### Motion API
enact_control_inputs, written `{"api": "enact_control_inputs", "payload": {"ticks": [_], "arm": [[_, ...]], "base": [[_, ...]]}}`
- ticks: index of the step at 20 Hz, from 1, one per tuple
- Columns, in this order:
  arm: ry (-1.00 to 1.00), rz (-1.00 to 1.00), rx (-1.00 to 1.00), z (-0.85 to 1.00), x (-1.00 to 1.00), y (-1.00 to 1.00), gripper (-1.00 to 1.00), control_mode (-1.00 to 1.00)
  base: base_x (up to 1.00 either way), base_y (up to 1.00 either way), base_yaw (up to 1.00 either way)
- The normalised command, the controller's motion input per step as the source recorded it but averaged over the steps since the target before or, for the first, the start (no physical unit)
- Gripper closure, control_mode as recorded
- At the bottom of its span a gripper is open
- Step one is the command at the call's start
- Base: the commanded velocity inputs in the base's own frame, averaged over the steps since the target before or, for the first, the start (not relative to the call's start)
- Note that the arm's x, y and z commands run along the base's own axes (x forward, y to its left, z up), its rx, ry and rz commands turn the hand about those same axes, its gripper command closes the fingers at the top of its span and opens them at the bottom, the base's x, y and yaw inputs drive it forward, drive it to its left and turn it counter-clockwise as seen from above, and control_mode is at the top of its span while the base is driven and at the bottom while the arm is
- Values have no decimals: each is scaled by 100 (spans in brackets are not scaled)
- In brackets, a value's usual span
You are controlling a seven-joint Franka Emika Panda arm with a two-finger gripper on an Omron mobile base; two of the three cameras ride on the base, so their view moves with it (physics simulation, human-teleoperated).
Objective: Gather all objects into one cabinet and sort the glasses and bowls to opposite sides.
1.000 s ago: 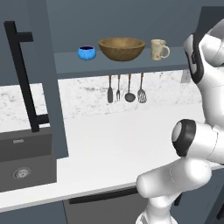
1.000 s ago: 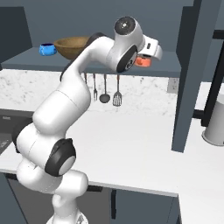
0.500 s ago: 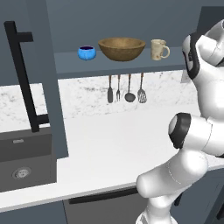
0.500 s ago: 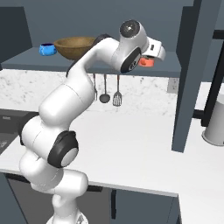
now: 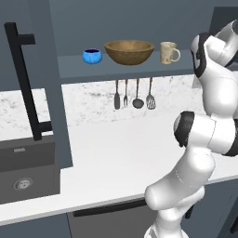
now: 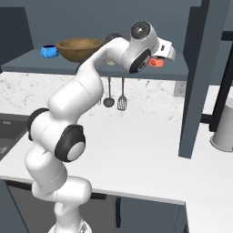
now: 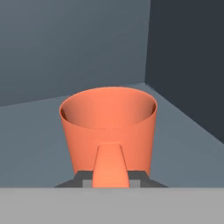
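Observation:
On the open cabinet's shelf (image 5: 139, 69) stand a small blue bowl (image 5: 92, 56), a wide wooden bowl (image 5: 129, 51) and a beige handled mug (image 5: 168, 52), in a row from left to right. In the right base view the blue bowl (image 6: 49, 51) and wooden bowl (image 6: 81, 48) sit left of my arm. At the shelf's right end my gripper (image 6: 157, 59) is shut on the orange-red cup (image 6: 156, 63). Seen from the hand, that cup (image 7: 109, 118) is upright near the cabinet's inner corner, with its handle between my two fingertips. Whether it touches the shelf I cannot tell.
Several kitchen utensils (image 5: 132, 95) hang below the shelf against the marble backsplash. The left cabinet door (image 5: 53, 83) with its black bar handle (image 5: 25, 83) stands open over the sink (image 5: 23, 172). The right door (image 6: 200, 77) also stands open, beside a pale cylinder (image 6: 223, 129) on the counter.
My hand has carried the orange-red cup a little to the right along the shelf, and the upper arm has swung with it. The bowls and mug have not moved.

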Motion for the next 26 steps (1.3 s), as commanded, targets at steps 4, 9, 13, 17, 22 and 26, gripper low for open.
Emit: {"api": "enact_control_inputs", "payload": {"ticks": [4, 9, 13, 17, 22, 26], "arm": [[0, 0, 0, -8, 45, -20, 100, -100], [0, 0, 0, -11, 41, -19, 100, -100], [0, 0, 0, -13, 26, -11, 100, -100], [0, 0, 0, -14, 30, -4, 100, -100], [0, 0, 0, -15, 28, -5, 100, -100], [0, 0, 0, -16, 26, -9, 100, -100]], "base": [[0, 0, 0], [0, 0, 0], [0, 0, 0], [0, 0, 0], [0, 0, 0], [0, 0, 0]]}}
